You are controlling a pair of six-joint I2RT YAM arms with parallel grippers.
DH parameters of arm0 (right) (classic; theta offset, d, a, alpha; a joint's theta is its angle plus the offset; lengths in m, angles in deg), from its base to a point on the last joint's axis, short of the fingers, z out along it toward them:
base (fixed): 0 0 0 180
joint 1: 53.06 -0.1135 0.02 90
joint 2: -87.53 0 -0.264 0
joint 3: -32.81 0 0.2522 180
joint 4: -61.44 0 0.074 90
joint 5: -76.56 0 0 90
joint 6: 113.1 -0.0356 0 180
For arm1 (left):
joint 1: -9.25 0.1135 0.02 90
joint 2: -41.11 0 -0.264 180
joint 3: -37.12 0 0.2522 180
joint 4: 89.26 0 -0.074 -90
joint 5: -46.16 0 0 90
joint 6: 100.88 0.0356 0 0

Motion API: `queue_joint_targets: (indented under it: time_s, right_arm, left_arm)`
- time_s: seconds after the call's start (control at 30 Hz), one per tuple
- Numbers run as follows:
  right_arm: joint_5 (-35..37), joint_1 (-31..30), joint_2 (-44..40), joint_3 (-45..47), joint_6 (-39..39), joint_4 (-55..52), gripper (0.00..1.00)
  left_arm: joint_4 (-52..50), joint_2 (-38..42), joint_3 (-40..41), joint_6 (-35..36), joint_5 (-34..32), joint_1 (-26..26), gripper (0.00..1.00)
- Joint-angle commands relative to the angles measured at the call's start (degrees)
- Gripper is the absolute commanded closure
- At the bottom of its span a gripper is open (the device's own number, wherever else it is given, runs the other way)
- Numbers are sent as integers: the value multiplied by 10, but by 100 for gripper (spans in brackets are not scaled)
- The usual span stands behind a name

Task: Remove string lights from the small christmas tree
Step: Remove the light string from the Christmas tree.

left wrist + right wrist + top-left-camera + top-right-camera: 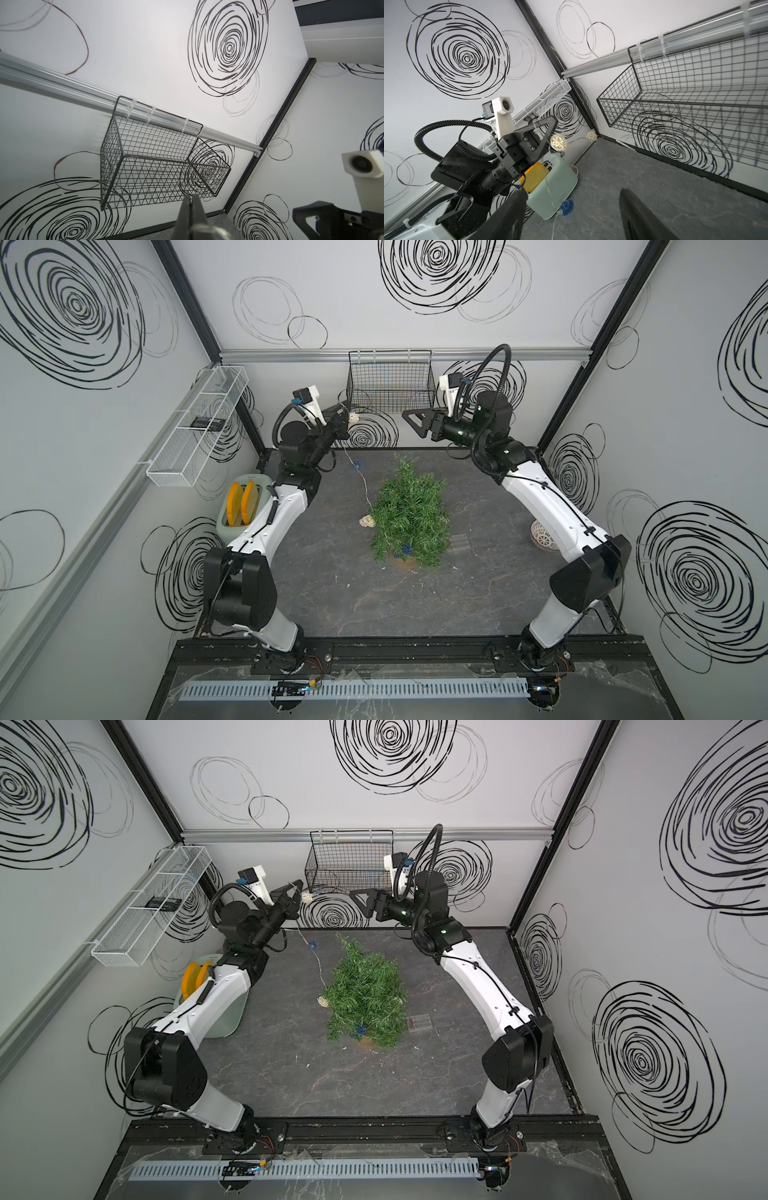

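The small christmas tree [409,514] [365,1002] stands mid-table, green and bushy on a tan base. The string lights' pale wire runs up from it to my left gripper [341,406] [191,196], which is shut on the wire high by the back wall. A cream ball [353,418] [559,142] hangs beside that gripper. Lower on the wire are a blue ball [356,466] [566,206], a cream ball [367,521] at the tree's side and a blue ball [405,549] near its base. My right gripper [409,418] [572,191] is open and holds nothing.
A black wire basket [390,383] [145,155] hangs on the back wall between the two grippers. A white mesh shelf [199,427] is on the left wall. A mint toaster [239,506] sits under the left arm. A white perforated bowl [540,535] is by the right arm.
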Motion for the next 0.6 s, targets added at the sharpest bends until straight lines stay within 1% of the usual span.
queue_joint_targets:
  time_s: [0.0, 0.2, 0.43, 0.57]
  right_arm:
    - [32, 12, -65, 41, -7, 36, 23]
    - [49, 15, -151, 137, -15, 75, 21]
    - [49, 15, -225, 207, -27, 93, 20]
    - [41, 14, -261, 240, -30, 97, 20]
  left_arm:
    - [-11, 40, 8, 0, -13, 9, 100]
    - [-46, 97, 18, -4, -16, 18, 100]
    - [-113, 174, 20, 4, -18, 19, 100]
    - [-137, 232, 43, 2, -15, 12, 100]
